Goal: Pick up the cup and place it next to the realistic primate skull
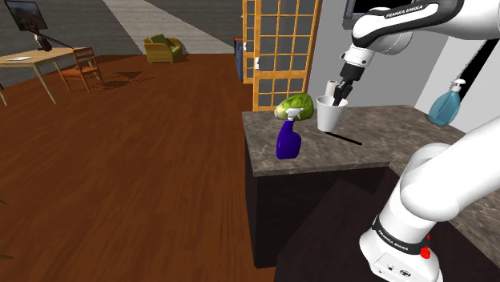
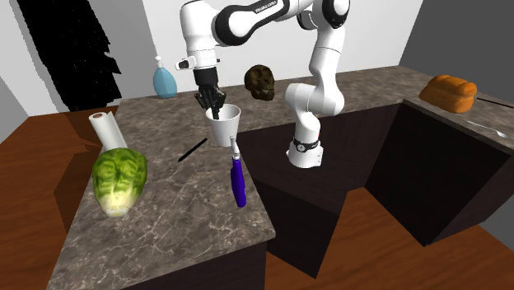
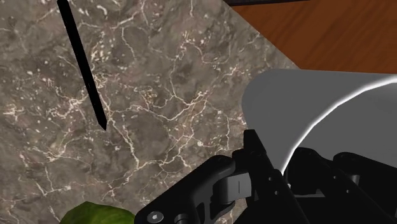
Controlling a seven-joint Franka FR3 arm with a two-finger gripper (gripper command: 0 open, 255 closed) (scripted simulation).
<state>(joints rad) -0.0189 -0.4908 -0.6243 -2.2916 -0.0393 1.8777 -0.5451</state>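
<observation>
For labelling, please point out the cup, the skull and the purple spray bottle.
cup (image 2: 224, 130): second exterior view, outer wall.
skull (image 2: 260, 81): second exterior view, its face.
purple spray bottle (image 1: 288, 143): shoulder view, its body.

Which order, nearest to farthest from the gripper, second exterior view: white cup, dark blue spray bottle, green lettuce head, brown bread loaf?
1. white cup, held in the gripper
2. dark blue spray bottle, lying beside the cup
3. green lettuce head, view's left
4. brown bread loaf, far right counter

Green cabbage (image 2: 119, 180) beside paper roll (image 2: 105, 128) — purple spray bottle (image 2: 237, 177) near.
</observation>
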